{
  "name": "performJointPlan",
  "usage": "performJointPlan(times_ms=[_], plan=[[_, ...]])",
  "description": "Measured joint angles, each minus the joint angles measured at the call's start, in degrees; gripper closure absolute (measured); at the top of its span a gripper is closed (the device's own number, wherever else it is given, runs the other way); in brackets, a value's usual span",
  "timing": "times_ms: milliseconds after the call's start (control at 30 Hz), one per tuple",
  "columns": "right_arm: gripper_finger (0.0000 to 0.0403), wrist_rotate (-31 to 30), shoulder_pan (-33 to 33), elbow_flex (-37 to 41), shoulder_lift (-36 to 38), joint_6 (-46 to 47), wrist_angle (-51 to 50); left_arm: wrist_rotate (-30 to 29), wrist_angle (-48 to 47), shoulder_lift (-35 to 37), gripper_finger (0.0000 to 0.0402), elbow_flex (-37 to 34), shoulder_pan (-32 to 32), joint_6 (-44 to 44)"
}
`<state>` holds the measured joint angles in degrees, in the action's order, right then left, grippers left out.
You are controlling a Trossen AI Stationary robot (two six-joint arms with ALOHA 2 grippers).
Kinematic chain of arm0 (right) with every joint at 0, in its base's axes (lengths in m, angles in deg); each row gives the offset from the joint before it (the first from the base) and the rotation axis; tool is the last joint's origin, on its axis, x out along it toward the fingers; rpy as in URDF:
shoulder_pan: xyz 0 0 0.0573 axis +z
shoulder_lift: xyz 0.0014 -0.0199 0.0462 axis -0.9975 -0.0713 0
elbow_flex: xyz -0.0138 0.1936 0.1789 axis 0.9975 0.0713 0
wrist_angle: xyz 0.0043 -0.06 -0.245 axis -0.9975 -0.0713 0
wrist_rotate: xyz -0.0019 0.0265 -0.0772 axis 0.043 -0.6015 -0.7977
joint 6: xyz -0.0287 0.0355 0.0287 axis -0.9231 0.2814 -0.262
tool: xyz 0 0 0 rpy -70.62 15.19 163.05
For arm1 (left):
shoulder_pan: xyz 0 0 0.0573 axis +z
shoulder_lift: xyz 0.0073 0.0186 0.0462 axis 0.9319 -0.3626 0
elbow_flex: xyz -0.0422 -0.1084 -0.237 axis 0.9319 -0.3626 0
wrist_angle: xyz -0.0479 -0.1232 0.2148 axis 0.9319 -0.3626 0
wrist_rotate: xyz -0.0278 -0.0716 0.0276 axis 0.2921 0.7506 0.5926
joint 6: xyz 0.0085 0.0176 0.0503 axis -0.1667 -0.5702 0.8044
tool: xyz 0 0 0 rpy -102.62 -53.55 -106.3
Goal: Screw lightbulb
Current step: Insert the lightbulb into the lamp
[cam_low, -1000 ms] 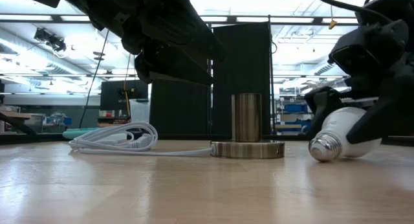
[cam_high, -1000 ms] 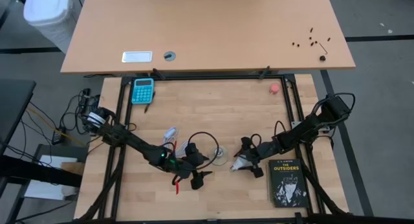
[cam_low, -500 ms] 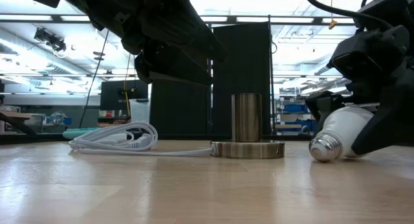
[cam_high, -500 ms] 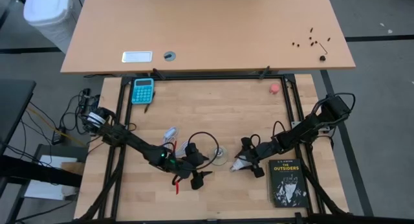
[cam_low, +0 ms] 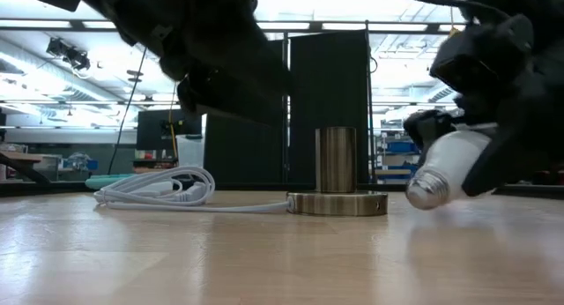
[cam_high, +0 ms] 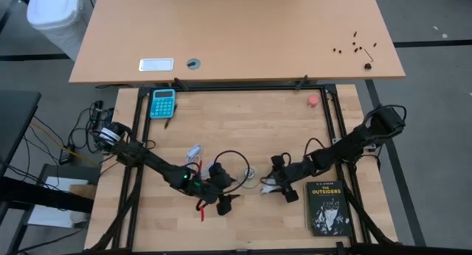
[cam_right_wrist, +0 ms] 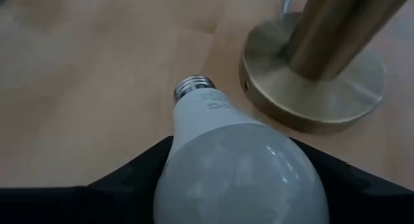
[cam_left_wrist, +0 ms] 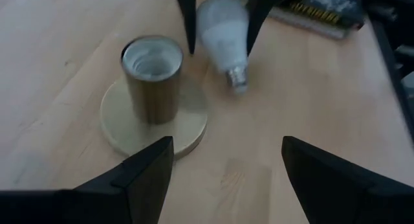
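The right gripper [cam_low: 458, 159] has its jaws clamped on the white frosted pear-shaped lightbulb [cam_low: 443, 165], lifted off the desk just beside the brass cylindrical socket on its round base [cam_low: 336, 175]; left gripper [cam_left_wrist: 223, 162] waits with jaws spread (near the socket). Turn the screw base downward over the socket's mouth before lowering

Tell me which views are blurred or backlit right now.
Low view: bright ceiling lights behind turn both arms into silhouettes; the lightbulb stays readable. Right wrist view: the bulb's near end is soft, its screw base sharper. Left wrist view: slightly soft overall, the socket still legible.
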<state>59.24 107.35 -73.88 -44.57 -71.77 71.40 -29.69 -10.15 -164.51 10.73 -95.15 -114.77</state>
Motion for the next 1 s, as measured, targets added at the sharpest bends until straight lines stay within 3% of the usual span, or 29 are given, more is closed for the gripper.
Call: performJointPlan(times_ms=[300, 467, 600, 767, 1000], plan=[[0.0131, -4.90, -0.09, -22.66, 3.61, -2.06, -38.58, -5.61, 1.13, -6.19, 0.0108, 0.02, 0.25, 2.13], [0.0129, -7.23, -0.88, -33.69, 2.01, -1.52, -54.32, -9.91, 2.62, -8.55, 0.0108, 0.00, 0.55, 4.71], [0.0129, -7.39, -2.32, -38.27, 2.04, -0.22, -59.77, -14.48, 3.33, -8.55, 0.0108, 0.01, 0.52, 8.70], [0.0129, -9.32, -4.14, -42.78, 2.10, 0.51, -66.25, -14.55, 6.61, -8.57, 0.0108, 0.02, 2.06, 15.21], [0.0129, -9.05, -6.66, -42.91, 2.04, 0.41, -71.27, -4.91, 10.05, -9.11, 0.0108, 0.02, 7.44, 20.88]])
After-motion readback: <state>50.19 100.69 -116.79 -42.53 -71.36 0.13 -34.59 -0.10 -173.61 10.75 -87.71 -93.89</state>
